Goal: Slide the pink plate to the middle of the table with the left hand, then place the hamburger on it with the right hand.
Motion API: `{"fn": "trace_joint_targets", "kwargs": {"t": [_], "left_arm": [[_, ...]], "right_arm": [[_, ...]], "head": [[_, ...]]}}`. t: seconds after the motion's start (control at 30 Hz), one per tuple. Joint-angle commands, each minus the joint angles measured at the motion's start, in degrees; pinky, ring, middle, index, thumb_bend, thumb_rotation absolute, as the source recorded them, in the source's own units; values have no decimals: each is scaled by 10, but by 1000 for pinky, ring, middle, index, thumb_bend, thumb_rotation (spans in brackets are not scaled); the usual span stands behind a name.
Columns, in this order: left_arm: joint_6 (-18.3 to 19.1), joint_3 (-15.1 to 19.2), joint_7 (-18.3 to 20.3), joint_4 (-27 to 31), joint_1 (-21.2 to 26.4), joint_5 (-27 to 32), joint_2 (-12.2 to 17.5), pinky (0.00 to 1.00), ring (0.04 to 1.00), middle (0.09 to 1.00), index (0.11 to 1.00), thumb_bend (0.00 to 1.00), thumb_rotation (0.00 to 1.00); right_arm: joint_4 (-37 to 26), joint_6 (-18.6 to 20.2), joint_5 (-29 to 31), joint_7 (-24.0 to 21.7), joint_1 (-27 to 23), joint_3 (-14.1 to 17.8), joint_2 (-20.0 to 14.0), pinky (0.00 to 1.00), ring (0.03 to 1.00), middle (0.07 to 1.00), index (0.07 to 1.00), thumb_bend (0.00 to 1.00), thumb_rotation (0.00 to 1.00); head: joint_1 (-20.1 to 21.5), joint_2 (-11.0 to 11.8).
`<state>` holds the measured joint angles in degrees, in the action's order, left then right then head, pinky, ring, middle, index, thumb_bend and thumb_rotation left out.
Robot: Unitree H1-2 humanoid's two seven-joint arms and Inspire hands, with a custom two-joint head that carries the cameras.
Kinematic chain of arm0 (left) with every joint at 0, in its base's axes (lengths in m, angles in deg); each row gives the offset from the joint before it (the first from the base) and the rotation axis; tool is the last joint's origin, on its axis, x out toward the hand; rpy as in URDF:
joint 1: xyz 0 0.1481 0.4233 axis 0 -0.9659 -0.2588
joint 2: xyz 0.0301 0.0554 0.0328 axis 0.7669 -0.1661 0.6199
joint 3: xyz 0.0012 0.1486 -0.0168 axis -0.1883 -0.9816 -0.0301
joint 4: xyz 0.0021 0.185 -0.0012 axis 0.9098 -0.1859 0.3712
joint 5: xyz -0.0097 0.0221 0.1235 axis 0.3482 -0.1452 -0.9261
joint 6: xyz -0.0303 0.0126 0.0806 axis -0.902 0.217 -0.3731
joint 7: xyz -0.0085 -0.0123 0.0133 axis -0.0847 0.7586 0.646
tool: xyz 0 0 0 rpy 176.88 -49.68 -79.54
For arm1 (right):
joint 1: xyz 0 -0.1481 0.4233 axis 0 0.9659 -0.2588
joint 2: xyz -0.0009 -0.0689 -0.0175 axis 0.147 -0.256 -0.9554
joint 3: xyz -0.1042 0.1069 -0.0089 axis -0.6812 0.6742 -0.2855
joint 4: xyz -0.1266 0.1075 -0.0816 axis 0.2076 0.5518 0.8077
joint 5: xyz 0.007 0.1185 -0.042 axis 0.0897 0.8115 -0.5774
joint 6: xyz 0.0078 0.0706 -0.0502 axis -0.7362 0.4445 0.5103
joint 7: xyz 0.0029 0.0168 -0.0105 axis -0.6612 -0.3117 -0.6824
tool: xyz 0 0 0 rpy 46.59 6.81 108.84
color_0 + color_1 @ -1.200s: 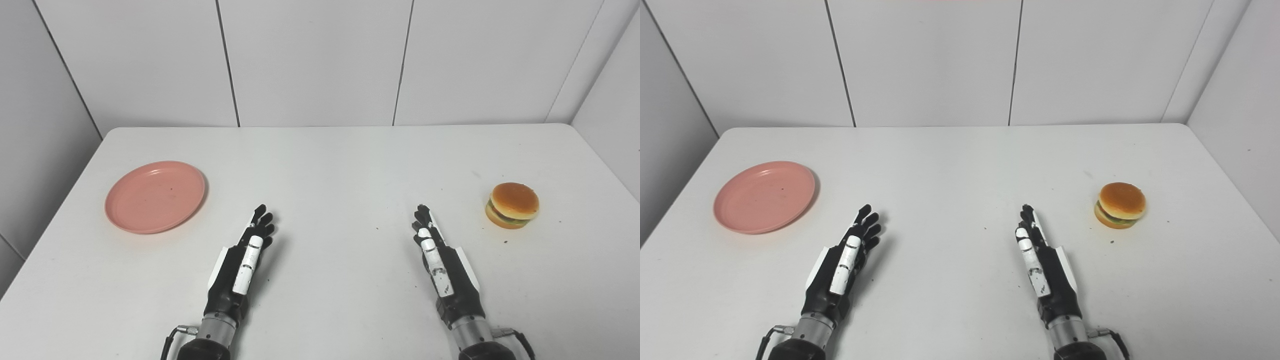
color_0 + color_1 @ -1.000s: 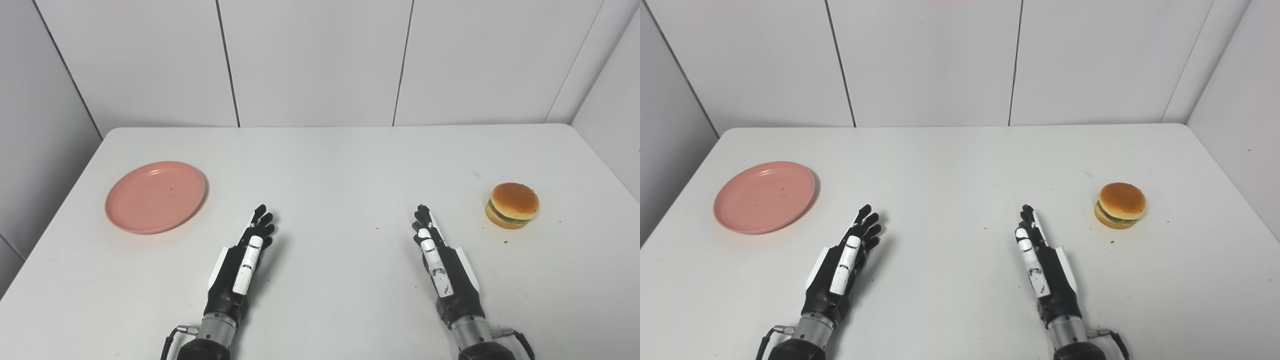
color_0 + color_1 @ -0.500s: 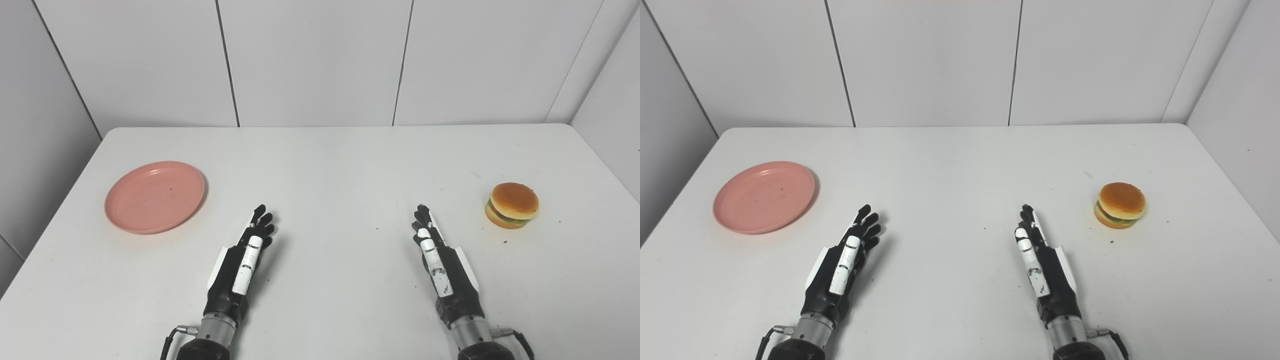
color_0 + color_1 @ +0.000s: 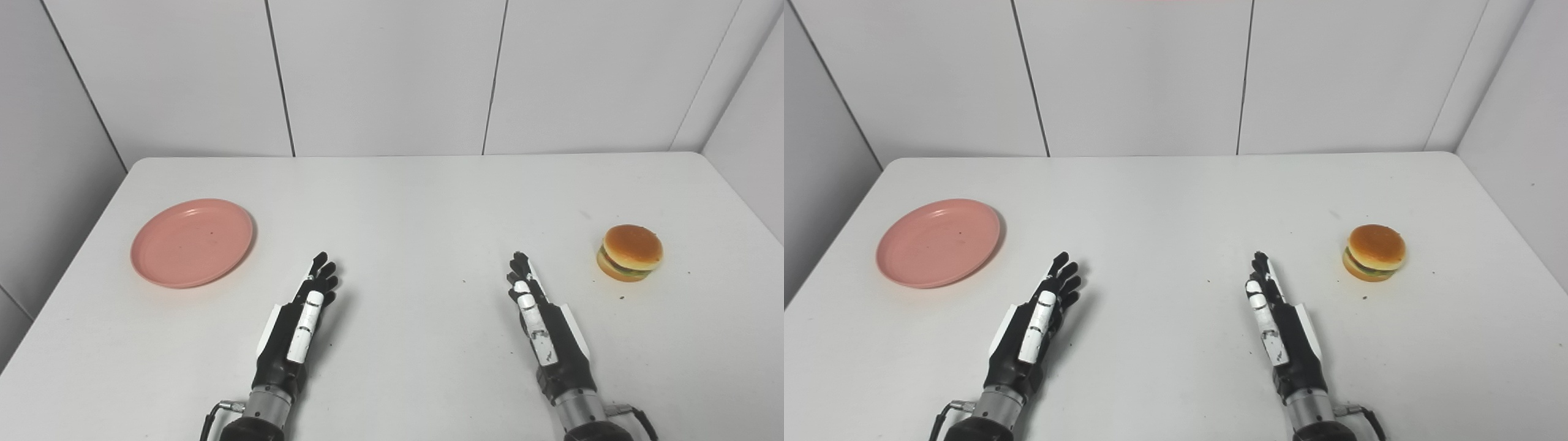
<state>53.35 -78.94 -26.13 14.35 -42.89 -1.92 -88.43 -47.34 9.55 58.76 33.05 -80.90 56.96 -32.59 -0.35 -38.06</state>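
Table (image 4: 404, 202): white top with rounded far corners, a few dark specks on it; pale panelled walls behind and to either side.

Pink plate (image 4: 192, 242): shallow and round, lying flat at about 9 o'clock on the table, near the left edge. Nothing on it but a speck or two. Well apart from both hands.

Hamburger (image 4: 630, 252): sesame-less bun, dark patty and a green layer, sitting upright at about 3 o'clock on the table, near the right edge. Nothing touches it.

Left hand (image 4: 296, 329): low over the near part of the table at about 7 o'clock, turned on edge with the thumb side up. Fingers (image 4: 320, 277) stretched nearly straight and fanned a little, pointing toward 12 o'clock with a slight lean right. Holds nothing. The plate lies off at its 10 o'clock, out of reach of the fingertips.

Right hand (image 4: 547, 334): at about 5 o'clock on the table, likewise on edge. Fingers (image 4: 519, 269) extended and close together, pointing toward 12 o'clock with a slight lean left. Holds nothing. The hamburger lies off at its 2 o'clock, clear of it.

Contact with the tabletop: cannot tell for either hand.

Middle of the table: between and beyond the two hands.
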Motion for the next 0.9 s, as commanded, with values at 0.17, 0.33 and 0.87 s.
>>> {"fn": "trace_joint_targets", "kwargs": {"t": [0.17, 0.33, 0.87], "left_arm": [[-34, -15, -1, -21, 1, -10, -6, 963, 954, 967, 970, 576, 1000], [-45, -27, -14, -35, -2, -26, -19, 953, 949, 960, 960, 559, 1000], [-47, -50, -46, -79, 4, -49, -47, 985, 955, 945, 935, 557, 991]], "right_arm": [[22, -22, 11, -12, -4, 6, -11, 1000, 1000, 1000, 1000, 215, 1000], [43, -54, 37, -29, -2, 15, -21, 1000, 1000, 1000, 1000, 202, 1000], [86, -114, 69, -53, -3, 27, -41, 1000, 1000, 1000, 1000, 154, 1000]], "head": [[-58, 30], [-92, 50], [-158, 95]]}}
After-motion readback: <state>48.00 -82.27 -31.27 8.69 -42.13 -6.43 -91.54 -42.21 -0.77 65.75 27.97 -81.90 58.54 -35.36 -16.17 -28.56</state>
